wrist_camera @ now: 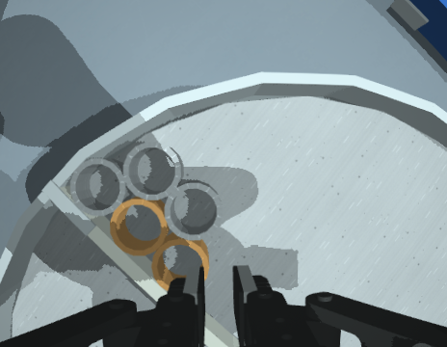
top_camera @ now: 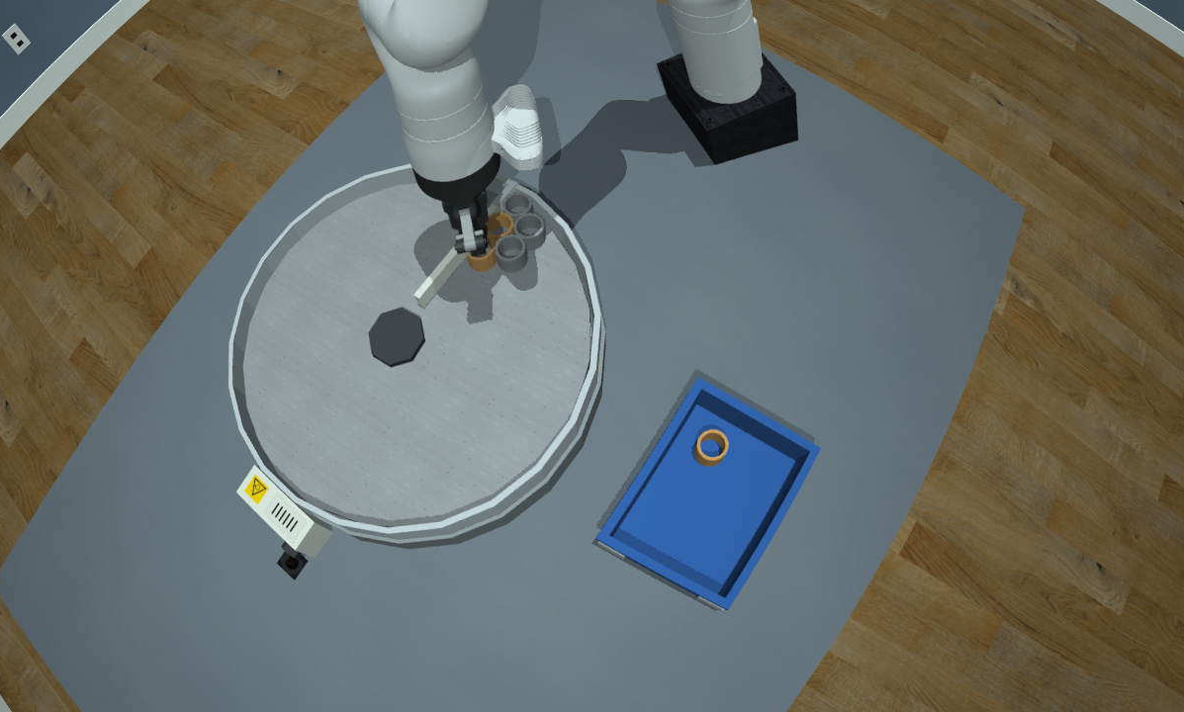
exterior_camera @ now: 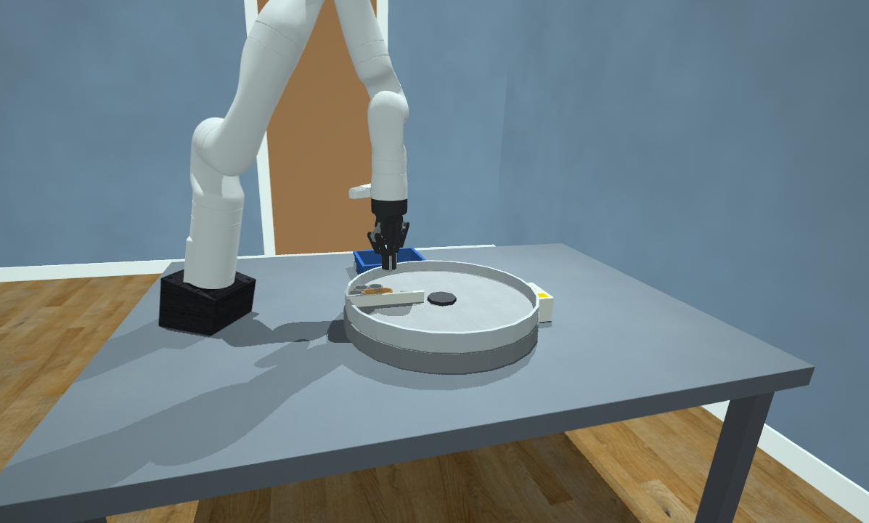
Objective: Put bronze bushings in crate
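A bronze bushing (top_camera: 711, 460) stands in the blue crate (top_camera: 692, 531) (exterior_camera: 358, 264) (wrist_camera: 441, 44). On the round turning table (top_camera: 338, 433) (exterior_camera: 483, 313) (wrist_camera: 339, 159), one bronze bushing (top_camera: 482, 263) (wrist_camera: 159, 265) touches another bronze bushing (top_camera: 509, 228) (wrist_camera: 137, 248); both sit along the pale bar. Three grey bushings, the nearest grey bushing (top_camera: 511, 265) (wrist_camera: 215, 219) among them, stand against them towards the rim. My gripper (top_camera: 479, 251) (exterior_camera: 389, 265) (wrist_camera: 219, 286) is narrowly open, nothing between its fingers. It hangs above the turning table, beside the nearer bronze bushing, whose lower part the left finger hides in the wrist view.
The pale bar (top_camera: 437, 277) (exterior_camera: 391, 298) (wrist_camera: 124, 257) slants inward from the turning table's raised rim. A dark hub (top_camera: 397, 336) (exterior_camera: 441, 298) is at its middle. A white box (top_camera: 284, 510) (exterior_camera: 544, 309) with a yellow label is at its outer side. The crate has raised walls.
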{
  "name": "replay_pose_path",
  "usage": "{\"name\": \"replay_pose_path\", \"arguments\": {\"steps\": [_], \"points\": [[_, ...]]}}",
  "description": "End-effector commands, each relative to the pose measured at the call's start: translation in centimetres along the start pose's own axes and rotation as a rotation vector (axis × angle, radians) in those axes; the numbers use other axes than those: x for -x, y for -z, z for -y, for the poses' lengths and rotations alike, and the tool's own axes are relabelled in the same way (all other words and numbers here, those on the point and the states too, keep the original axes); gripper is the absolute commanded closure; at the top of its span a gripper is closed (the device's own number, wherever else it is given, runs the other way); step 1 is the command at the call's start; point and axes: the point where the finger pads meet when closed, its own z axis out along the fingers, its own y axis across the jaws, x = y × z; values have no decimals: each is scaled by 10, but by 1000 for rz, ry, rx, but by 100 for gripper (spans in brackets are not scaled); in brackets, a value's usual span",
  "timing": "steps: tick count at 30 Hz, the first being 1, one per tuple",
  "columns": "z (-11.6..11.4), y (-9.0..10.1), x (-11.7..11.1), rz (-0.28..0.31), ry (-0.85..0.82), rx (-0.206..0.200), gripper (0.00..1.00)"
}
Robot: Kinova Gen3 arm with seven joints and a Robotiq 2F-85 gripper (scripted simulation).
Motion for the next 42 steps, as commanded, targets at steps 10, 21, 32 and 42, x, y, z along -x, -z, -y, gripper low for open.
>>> {"name": "replay_pose_path", "arguments": {"steps": [10,21,32,42], "points": [[7,-5,1,-4,-13,-14,86],[8,-19,2,-4,-15,-13,86],[8,-31,2,-4,-16,-12,86],[8,-34,2,-4,-17,-12,86]]}}
